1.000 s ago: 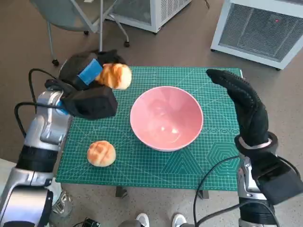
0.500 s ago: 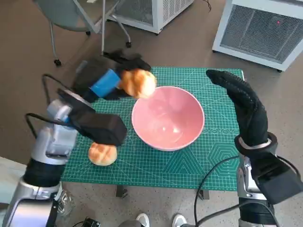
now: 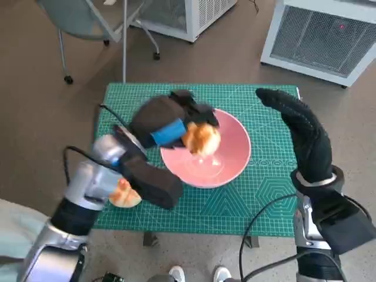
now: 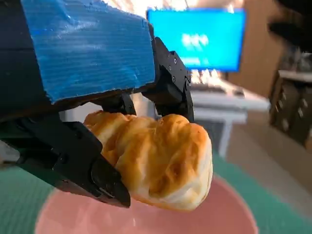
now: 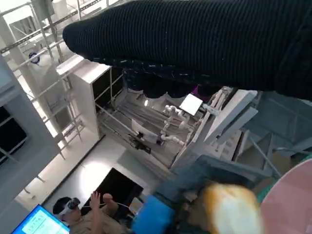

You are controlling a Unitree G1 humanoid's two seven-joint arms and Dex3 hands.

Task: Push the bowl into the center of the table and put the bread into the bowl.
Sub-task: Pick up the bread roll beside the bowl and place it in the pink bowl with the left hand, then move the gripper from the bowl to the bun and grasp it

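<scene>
A pink bowl [image 3: 226,158] sits near the middle of the green mat [image 3: 264,194]. My left hand [image 3: 167,120] hovers over the bowl's left side and holds a golden bread roll [image 3: 201,140] above its inside. The left wrist view shows that roll [image 4: 161,163] gripped in the black fingers [image 4: 83,168] just above the bowl's pink rim [image 4: 229,214]. A second roll [image 3: 121,194] lies on the mat near the front left corner, partly hidden by my left forearm. My right hand [image 3: 299,132] stands raised to the right of the bowl, fingers straight, holding nothing. In the right wrist view, the glove [image 5: 204,44] fills the top, with the roll [image 5: 231,207] blurred below.
A chair base [image 3: 94,29] stands on the floor beyond the table's far left. White cabinets [image 3: 323,35] stand at the back right. In the right wrist view a person [image 5: 83,217] sits beside a blue screen [image 5: 39,225]. The mat's right part is bare.
My left hand has carried the roll from the mat's far left corner rightward to above the bowl. My right hand has stayed still. The second roll has not moved.
</scene>
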